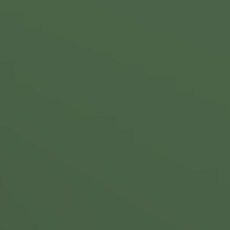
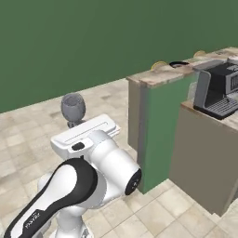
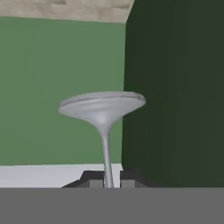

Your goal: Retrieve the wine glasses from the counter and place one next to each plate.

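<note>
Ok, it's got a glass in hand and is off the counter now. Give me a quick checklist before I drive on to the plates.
1. Glass held: ok. The gripper is shut on the stem of the wine glass.
2. Glass upright: ok. In the right base view its bowl stands above the hand.
3. Grip spot: ok, though high on the thin stem, so drive gently.
4. Plate in sight: not ok. No view shows a grey plate to aim for.
5. Path on the left: cannot tell. The left base view is flat green wall.
6. Clearance on the right: ok. The bar and coffee machine stand apart from the arm.
</note>
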Tool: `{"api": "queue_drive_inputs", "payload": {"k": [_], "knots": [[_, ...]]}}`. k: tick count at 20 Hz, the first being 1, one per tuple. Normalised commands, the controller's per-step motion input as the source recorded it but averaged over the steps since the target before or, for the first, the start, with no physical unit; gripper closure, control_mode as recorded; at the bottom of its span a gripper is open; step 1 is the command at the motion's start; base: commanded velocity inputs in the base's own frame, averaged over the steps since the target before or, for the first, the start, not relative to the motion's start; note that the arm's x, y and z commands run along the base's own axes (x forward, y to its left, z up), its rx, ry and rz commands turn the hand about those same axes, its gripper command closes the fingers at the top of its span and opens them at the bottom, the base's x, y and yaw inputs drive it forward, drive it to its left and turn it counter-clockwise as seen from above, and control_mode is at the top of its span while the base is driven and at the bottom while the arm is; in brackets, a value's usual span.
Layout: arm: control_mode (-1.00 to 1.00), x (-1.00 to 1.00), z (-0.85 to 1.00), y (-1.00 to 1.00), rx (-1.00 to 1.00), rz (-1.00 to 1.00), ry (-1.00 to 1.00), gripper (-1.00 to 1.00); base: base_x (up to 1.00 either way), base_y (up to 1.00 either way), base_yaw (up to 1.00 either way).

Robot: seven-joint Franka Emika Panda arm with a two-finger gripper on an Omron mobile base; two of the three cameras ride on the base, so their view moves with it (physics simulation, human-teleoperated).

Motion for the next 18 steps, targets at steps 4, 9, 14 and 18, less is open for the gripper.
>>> {"api": "queue_drive_inputs", "payload": {"k": [4, 9, 14, 18], "knots": [[1.0, 0.0, 0.0, 0.0, 0.0, 0.0, 0.0, 1.0, 1.0, 1.0, -0.52], [1.0, 0.0, 0.0, 0.0, 0.0, 0.0, 0.0, 1.0, 0.97, 1.0, -0.5], [1.0, 0.0, 0.0, 0.0, 0.0, 0.0, 0.0, 1.0, 0.77, 1.0, -0.43], [1.0, 0.0, 0.0, 0.0, 0.0, 0.0, 0.0, 1.0, 0.6, 1.0, -0.39]]}}
